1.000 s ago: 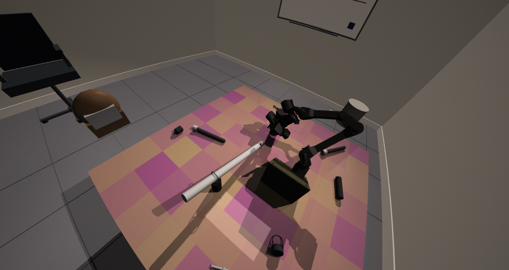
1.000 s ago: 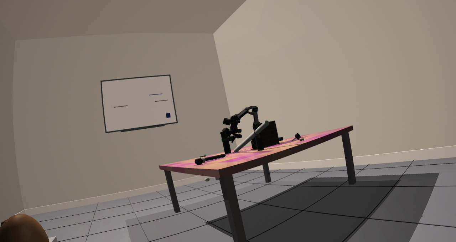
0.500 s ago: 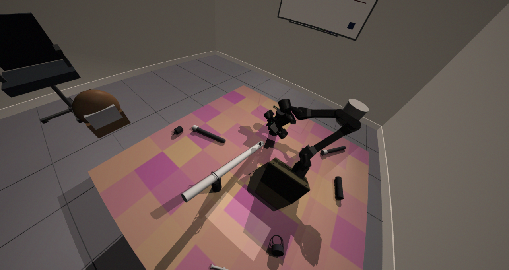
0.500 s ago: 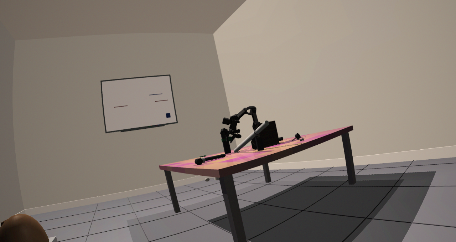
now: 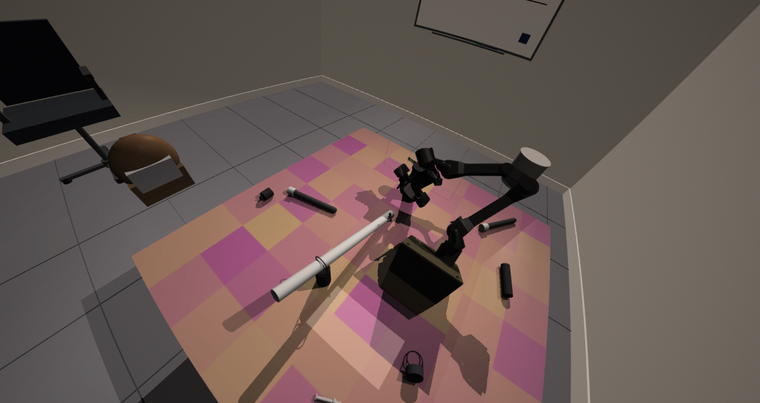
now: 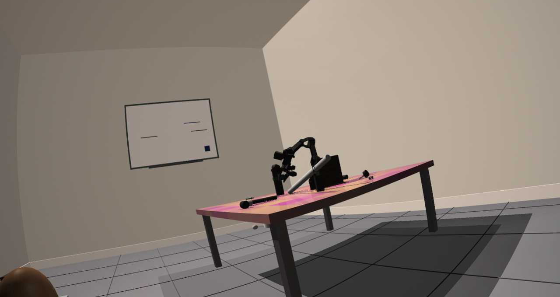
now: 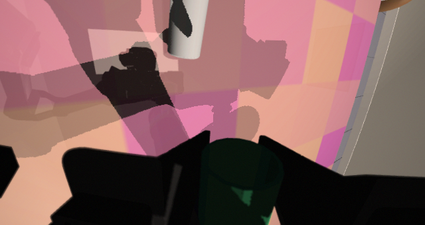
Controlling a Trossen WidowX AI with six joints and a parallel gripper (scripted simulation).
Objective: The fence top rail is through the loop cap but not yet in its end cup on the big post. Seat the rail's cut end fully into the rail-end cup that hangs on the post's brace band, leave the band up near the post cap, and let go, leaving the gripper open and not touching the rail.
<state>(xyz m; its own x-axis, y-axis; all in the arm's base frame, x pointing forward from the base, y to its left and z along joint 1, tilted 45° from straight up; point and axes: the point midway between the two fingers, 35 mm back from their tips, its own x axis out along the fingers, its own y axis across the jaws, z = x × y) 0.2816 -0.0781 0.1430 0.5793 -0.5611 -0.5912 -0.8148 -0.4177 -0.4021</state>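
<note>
The white rail [image 5: 350,245] [image 6: 309,176] [image 7: 197,22] slants down through the loop cap [image 5: 322,275] on the short post. Its lower end is near the table, just short of the big post's foot and outside the cup. The black big post [image 5: 403,215] [image 6: 278,187] stands upright beside that end. My gripper [image 5: 411,192] [image 7: 234,138] is at the post's upper part, shut on the dark green rail-end cup [image 7: 242,165], whose open mouth shows between the fingers. The band is mostly hidden behind the fingers.
A dark box [image 5: 420,275] stands near the arm's base. Dark tubes [image 5: 314,202] [image 5: 506,280] [image 5: 499,224] lie on the patchwork table [image 5: 180,273]. A small black cap [image 5: 266,194] lies at the left, a spare loop cap [image 5: 413,372] at the front.
</note>
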